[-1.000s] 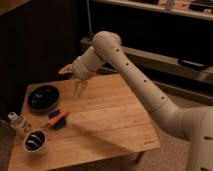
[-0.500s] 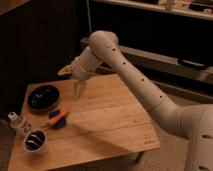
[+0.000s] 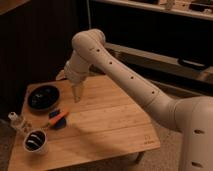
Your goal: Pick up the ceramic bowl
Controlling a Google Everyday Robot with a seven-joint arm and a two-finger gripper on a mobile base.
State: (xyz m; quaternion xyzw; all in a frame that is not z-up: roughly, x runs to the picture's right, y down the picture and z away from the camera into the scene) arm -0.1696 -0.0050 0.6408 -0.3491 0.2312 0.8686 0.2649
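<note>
The ceramic bowl (image 3: 43, 97) is wide, shallow and black, and sits at the far left of the wooden table (image 3: 110, 125). My gripper (image 3: 77, 95) hangs fingers-down from the white arm (image 3: 120, 70), above the table and to the right of the bowl, apart from it. It holds nothing that I can see.
A small white cup with a dark inside (image 3: 36, 141) stands at the front left corner. An orange and blue object (image 3: 58, 118) lies between the cup and the bowl. A small pale bottle-like object (image 3: 17, 121) stands at the left edge. Dark cabinets rise behind the table.
The gripper and forearm have turned slightly. The objects on the table have not moved.
</note>
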